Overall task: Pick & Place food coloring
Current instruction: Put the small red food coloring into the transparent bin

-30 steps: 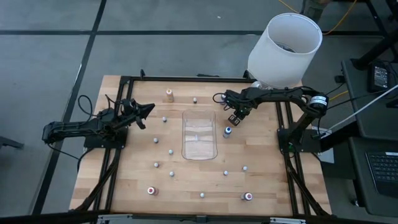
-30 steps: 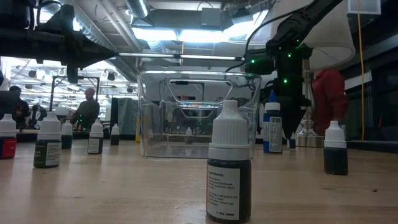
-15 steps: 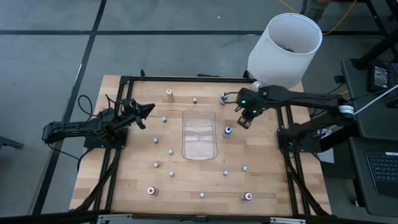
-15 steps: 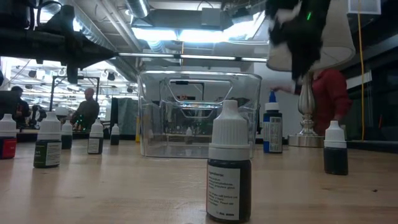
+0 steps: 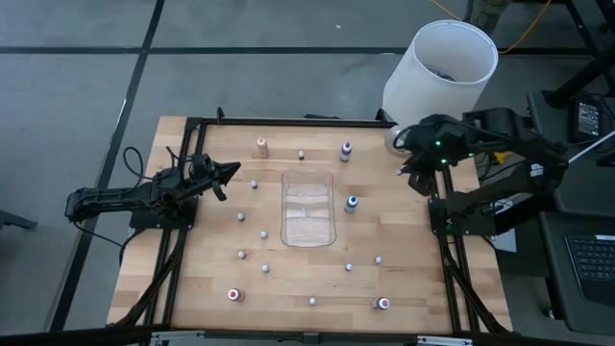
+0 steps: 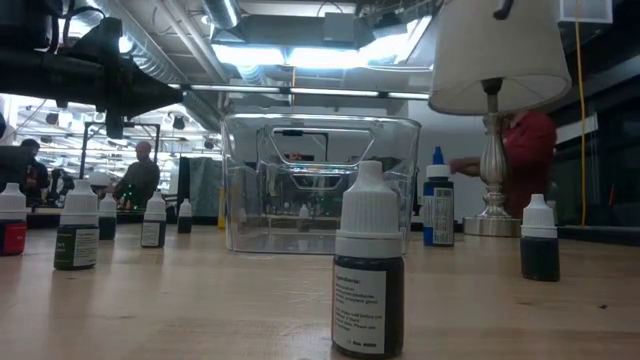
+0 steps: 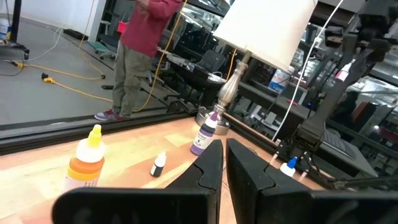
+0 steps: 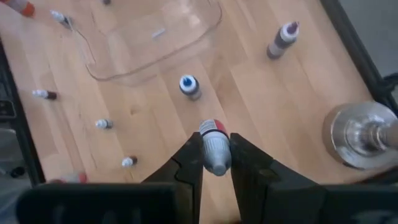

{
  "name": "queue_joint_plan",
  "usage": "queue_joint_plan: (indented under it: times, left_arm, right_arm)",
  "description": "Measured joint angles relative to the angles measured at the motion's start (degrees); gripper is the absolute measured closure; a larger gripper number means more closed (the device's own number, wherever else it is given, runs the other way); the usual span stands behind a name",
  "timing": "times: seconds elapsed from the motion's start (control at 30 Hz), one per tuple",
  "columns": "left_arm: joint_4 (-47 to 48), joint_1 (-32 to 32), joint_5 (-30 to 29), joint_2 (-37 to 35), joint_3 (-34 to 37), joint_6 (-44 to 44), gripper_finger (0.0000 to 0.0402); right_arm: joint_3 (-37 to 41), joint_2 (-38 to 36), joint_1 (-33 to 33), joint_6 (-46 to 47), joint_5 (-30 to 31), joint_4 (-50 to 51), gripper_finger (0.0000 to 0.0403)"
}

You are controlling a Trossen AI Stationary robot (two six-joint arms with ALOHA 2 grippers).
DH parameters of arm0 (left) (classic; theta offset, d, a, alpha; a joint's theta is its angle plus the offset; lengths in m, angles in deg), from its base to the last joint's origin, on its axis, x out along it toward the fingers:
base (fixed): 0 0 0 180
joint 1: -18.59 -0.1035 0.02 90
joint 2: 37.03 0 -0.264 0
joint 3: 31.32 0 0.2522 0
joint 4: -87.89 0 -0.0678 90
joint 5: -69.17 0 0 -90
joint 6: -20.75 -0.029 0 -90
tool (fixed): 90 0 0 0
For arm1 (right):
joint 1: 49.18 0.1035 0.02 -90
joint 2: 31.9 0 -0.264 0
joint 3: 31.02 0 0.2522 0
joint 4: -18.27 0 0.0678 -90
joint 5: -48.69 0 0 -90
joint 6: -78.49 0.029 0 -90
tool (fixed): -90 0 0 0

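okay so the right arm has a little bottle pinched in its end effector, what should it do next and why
Probably carry it over the clear tray and lower it in. The right end effector is shut on a red-banded bottle near the lamp base, off to the tray's side. The left end effector waits at the table's left.

Wooden table (image 5: 192,259): clear tray (image 5: 307,208) at centre, small food coloring bottles (image 5: 264,234) scattered all round it, lamp (image 5: 439,77) at far right corner.
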Motion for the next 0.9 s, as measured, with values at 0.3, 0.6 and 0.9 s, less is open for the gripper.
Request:
queue_joint_plan:
  times: [0.3,0.6,0.9]
  left_arm:
    - [-0.04,0.00,0.00,0.01,0.00,0.11,0.0384]
    - [-0.02,0.00,3.04,0.02,0.00,0.04,0.0384]
    - [-0.03,0.00,7.13,0.00,0.00,0.11,0.0384]
  right_arm:
    - [-7.42,15.89,0.24,1.14,-1.30,-3.66,0.0334]
    - [-26.19,37.27,4.68,-18.50,-7.71,-3.97,0.0334]
    - [-34.12,51.59,4.03,-26.84,-9.03,-4.82,0.0334]
